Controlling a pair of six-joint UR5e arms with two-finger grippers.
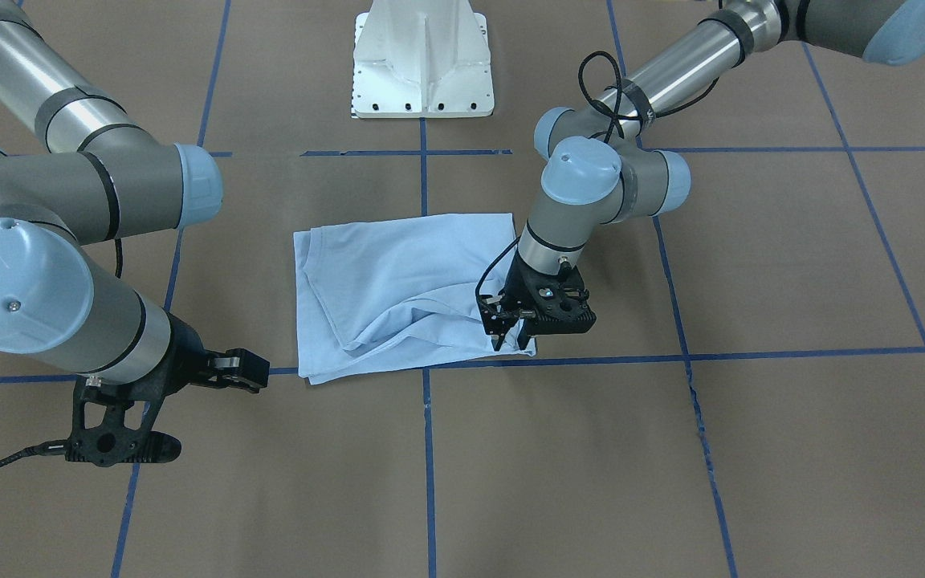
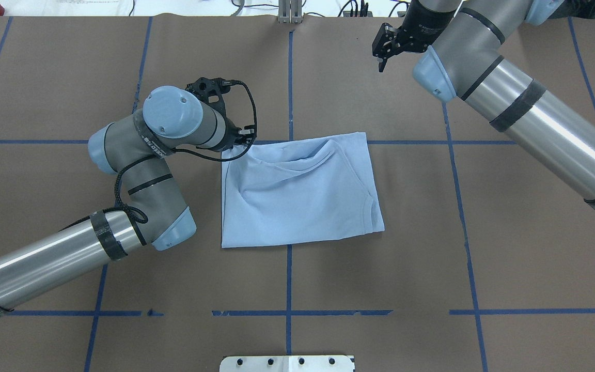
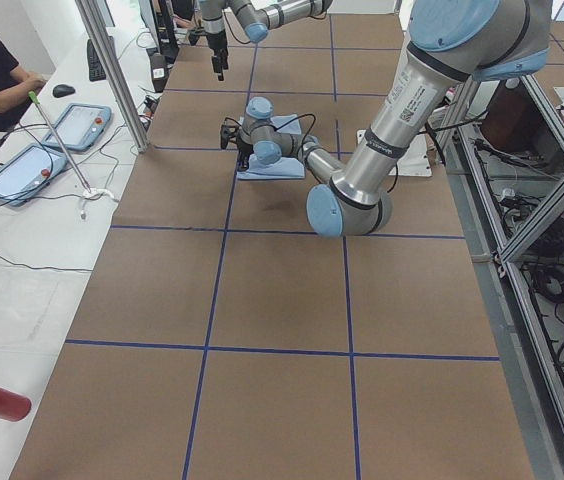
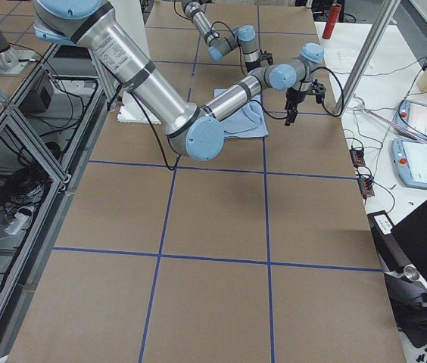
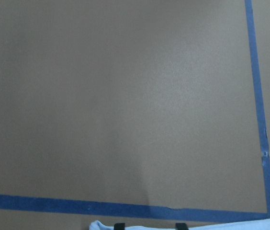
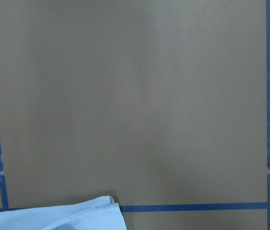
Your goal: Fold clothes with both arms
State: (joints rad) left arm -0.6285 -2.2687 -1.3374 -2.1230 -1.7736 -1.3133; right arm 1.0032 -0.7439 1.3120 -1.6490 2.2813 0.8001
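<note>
Blue T-shirt (image 2: 297, 194) corner about to be pinched by left gripper (image 1: 511, 337); right gripper (image 2: 381, 58) apart, jaws spread.

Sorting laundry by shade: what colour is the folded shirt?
Pale light blue, plain on the visible side; the shirt shows best in the overhead view.

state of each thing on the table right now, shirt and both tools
shirt: folded into a rough rectangle, flat on the table, creased toward its far edge
left tool: down at the shirt's far corner, fingers on the cloth; open or shut unclear
right tool: lifted clear of the shirt, empty, looks open
</note>
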